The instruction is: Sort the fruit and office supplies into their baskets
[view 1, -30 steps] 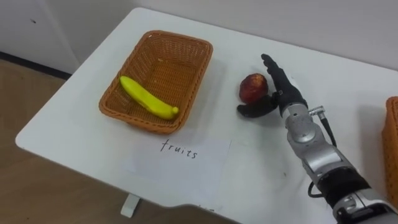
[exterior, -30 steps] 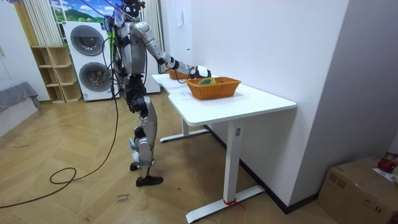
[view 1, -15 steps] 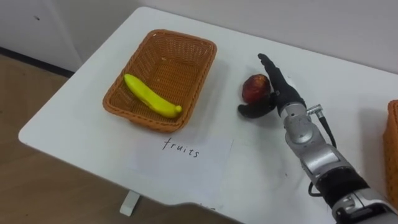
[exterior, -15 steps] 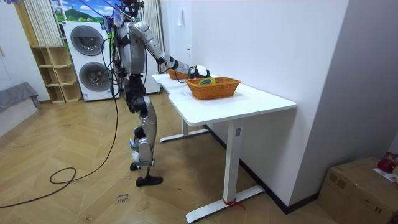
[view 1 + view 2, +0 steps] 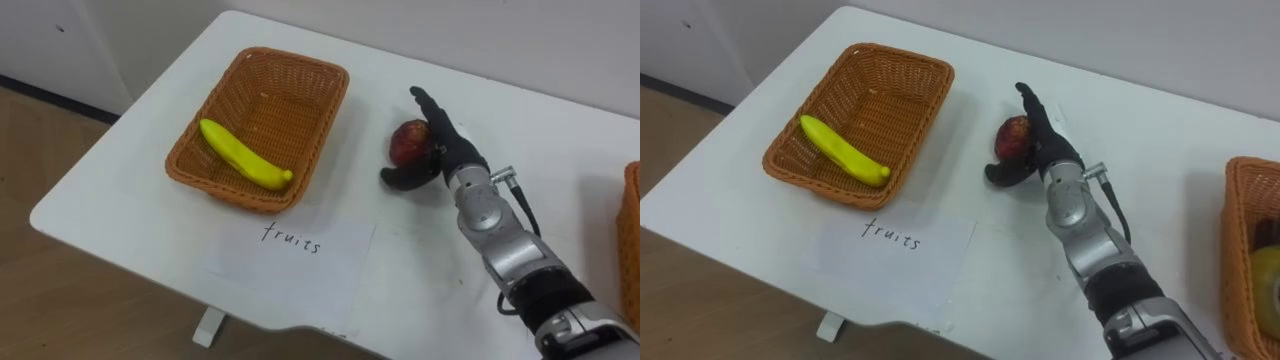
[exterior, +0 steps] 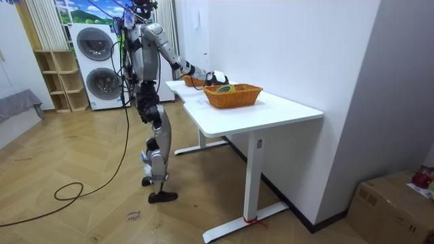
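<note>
— Where is the red fruit (image 5: 407,143)?

— On the table (image 5: 120,190), just right of the fruit basket (image 5: 296,66) but clear of it. It has not been lifted. The right hand (image 5: 447,158) is against it.

— Does the hand have it?

— Not quite, by the look of it. The fingers lie straight along the fruit's right side and the thumb (image 5: 400,178) reaches across its near side. The hand is wide and cupping, not clamped. That pose makes sense: a round fruit would roll away from a push, so the hand brackets it on two sides before closing.

— Why come from the right?

— The arm enters from the robot's right, and the basket sits to the left. With the palm on the far side from the basket, the lift can carry straight over the rim.

— What is in the basket?

— A banana (image 5: 243,156), lying diagonally on the bottom. The far half is bare, so there is room to set the fruit down without landing on it.

— And the paper (image 5: 293,247)?

— A handwritten label, flat on the table in front of the basket, marking it for fruit.

— Anything else?

— A second basket (image 5: 1232,250) at the right edge, well apart, with something yellow (image 5: 1267,275) inside, too cut off to name.

— And the robot itself?

— In the room view it stands at the table's side, one arm stretched over the top.
</note>
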{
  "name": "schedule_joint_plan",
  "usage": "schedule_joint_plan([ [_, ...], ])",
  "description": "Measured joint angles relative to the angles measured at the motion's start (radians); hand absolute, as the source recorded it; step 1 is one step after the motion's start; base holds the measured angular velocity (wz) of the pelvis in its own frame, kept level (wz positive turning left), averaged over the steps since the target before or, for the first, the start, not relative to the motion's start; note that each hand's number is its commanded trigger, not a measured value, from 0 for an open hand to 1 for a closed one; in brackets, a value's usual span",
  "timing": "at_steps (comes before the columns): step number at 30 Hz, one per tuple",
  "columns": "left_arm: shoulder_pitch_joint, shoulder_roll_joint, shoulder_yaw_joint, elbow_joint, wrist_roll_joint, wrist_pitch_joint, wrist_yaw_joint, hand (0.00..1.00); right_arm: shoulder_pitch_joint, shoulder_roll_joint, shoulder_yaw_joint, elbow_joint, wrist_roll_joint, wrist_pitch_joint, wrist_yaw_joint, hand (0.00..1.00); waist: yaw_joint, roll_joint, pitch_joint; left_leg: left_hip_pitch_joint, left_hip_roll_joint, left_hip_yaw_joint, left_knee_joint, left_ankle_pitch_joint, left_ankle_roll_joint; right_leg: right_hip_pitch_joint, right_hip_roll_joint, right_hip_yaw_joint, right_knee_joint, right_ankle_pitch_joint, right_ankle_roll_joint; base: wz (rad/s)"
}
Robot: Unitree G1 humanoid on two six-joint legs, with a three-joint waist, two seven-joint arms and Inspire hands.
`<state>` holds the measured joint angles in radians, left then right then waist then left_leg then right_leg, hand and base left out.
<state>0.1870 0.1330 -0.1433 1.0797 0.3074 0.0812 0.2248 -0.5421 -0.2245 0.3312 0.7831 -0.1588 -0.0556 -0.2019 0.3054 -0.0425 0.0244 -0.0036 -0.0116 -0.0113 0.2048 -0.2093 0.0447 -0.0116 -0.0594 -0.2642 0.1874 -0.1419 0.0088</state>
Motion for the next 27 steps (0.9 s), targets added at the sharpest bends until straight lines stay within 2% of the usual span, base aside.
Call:
schedule_joint_plan([
  [3,0.000,0.005,0.000,0.007,0.000,0.001,-0.002,0.00,-0.006,-0.004,0.000,0.029,0.001,-0.012,0.009,1.00,0.002,-0.011,0.0078,-0.002,0.000,0.000,0.000,0.000,0.000,0.001,0.001,-0.001,0.000,0.000,0.000,0.00],
  [5,0.000,0.005,0.000,0.022,-0.001,0.001,-0.007,0.00,-0.010,-0.009,0.000,0.038,0.000,-0.017,0.009,1.00,0.001,-0.016,0.0096,-0.004,0.000,-0.002,-0.001,0.000,0.000,0.001,0.006,-0.003,0.000,0.000,0.000,0.00],
  [10,-0.010,0.011,-0.004,0.039,-0.003,0.005,-0.021,0.00,-0.067,-0.017,0.000,0.123,0.000,-0.024,0.012,1.00,0.000,-0.018,0.0096,0.004,0.000,-0.005,-0.003,0.000,0.000,0.006,0.004,-0.021,-0.002,0.000,0.000,0.05],
  [17,-0.040,0.020,-0.020,0.040,-0.013,0.001,-0.020,0.00,-0.069,-0.017,0.000,0.174,-0.007,-0.057,0.017,1.00,0.001,-0.017,0.0098,0.014,-0.001,-0.007,-0.006,0.000,0.000,0.018,-0.005,-0.037,-0.004,0.000,0.001,0.01],
  [27,-0.035,0.024,-0.020,0.041,-0.022,0.006,-0.014,0.00,-0.069,-0.017,-0.002,0.183,-0.009,-0.039,0.058,1.00,-0.001,-0.014,0.0070,0.031,-0.001,-0.007,-0.007,0.000,0.000,0.033,-0.005,-0.037,-0.002,-0.001,0.001,0.00],
])
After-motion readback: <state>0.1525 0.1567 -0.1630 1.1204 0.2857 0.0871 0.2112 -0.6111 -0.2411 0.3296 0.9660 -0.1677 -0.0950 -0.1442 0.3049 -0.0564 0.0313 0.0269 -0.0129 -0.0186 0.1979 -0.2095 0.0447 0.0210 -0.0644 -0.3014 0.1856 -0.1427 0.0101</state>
